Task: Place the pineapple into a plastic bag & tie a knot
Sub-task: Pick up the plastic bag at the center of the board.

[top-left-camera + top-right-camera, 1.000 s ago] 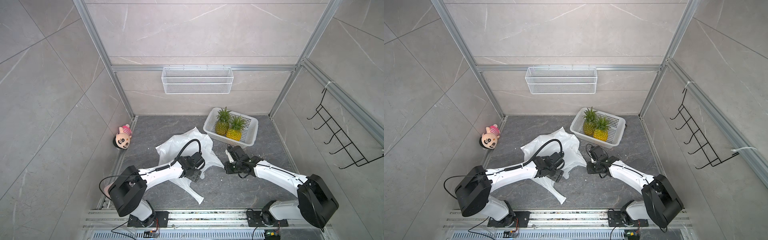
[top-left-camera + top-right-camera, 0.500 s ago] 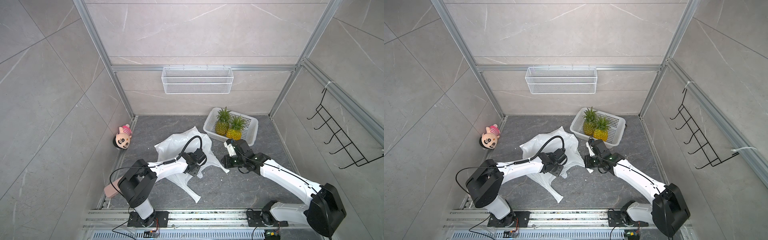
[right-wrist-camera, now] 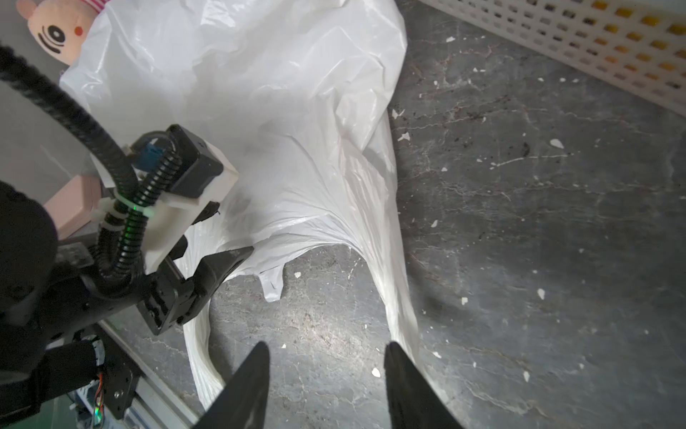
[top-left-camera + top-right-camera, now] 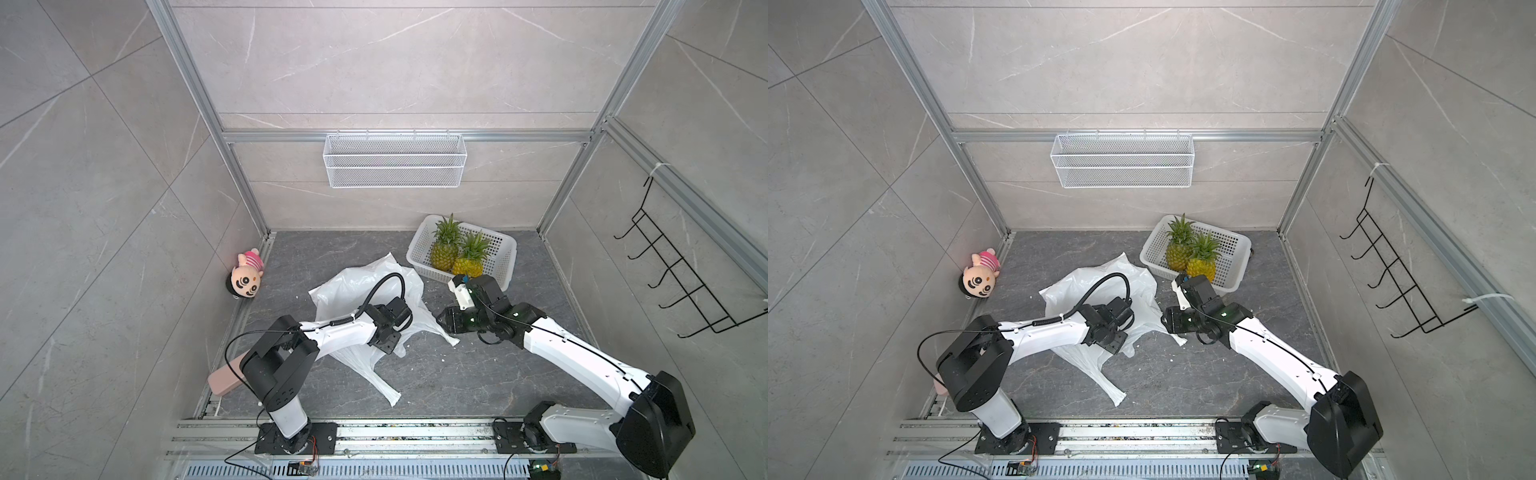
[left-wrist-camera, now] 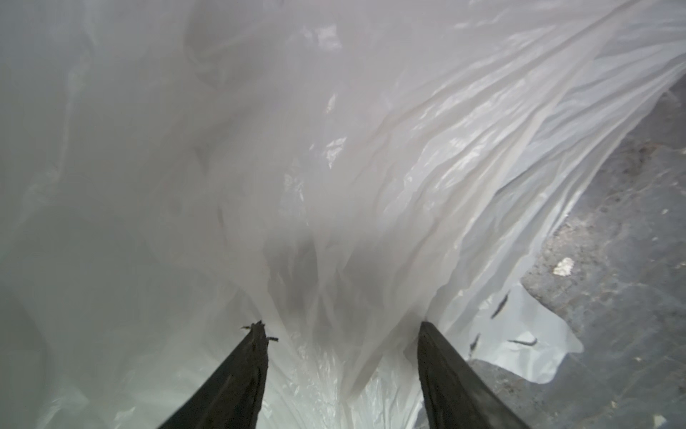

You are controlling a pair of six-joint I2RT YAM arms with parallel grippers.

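Observation:
The white plastic bag (image 4: pixel 361 286) (image 4: pixel 1084 286) lies crumpled on the dark floor, with one handle strip (image 4: pixel 382 382) trailing toward the front. My left gripper (image 4: pixel 401 330) (image 5: pixel 342 326) is open, its fingers apart in the bag's film (image 5: pixel 371 148) with folds running between them. My right gripper (image 4: pixel 440 322) (image 3: pixel 326 345) is open over bare floor, and the other handle strip (image 3: pixel 393 297) lies just beside one finger. Two pineapples (image 4: pixel 442 253) (image 4: pixel 469 262) stand in the white perforated basket (image 4: pixel 503 249) at the back right. The knot is not in view.
A plush doll (image 4: pixel 247 278) lies by the left wall and a pink block (image 4: pixel 226 376) sits near the left arm's base. A wire shelf (image 4: pixel 395 160) hangs on the back wall, a black hook rack (image 4: pixel 681 282) on the right wall. White crumbs dot the floor (image 3: pixel 519 223).
My right gripper was shut and now stands open, with the handle strip lying loose beside it. My left arm has pushed a little further into the bag.

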